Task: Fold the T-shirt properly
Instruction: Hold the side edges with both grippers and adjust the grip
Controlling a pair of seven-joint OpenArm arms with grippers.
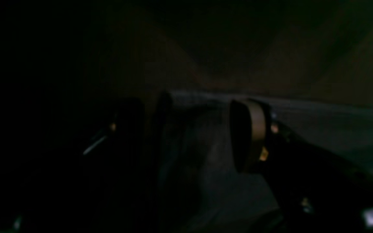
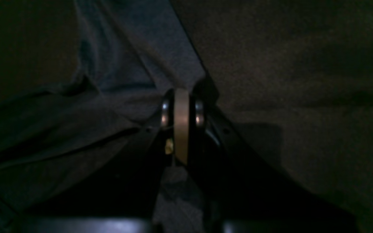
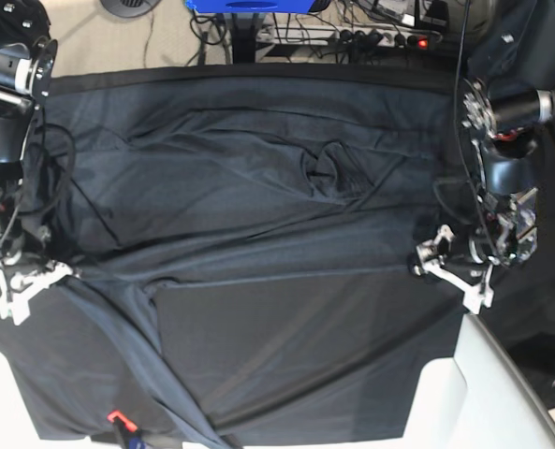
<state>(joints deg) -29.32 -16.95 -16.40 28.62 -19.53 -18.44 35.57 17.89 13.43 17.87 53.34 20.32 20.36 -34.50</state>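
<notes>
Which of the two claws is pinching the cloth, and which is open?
The right gripper, on the base view's left, has its jaws pressed together on the T-shirt. The left gripper, on that view's right, has its jaws apart.

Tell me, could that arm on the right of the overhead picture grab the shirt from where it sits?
Probably yes. The left gripper sits low at the T-shirt edge, jaws apart, with grey fabric lying between them in its own camera view. Nothing seems to block it.
</notes>
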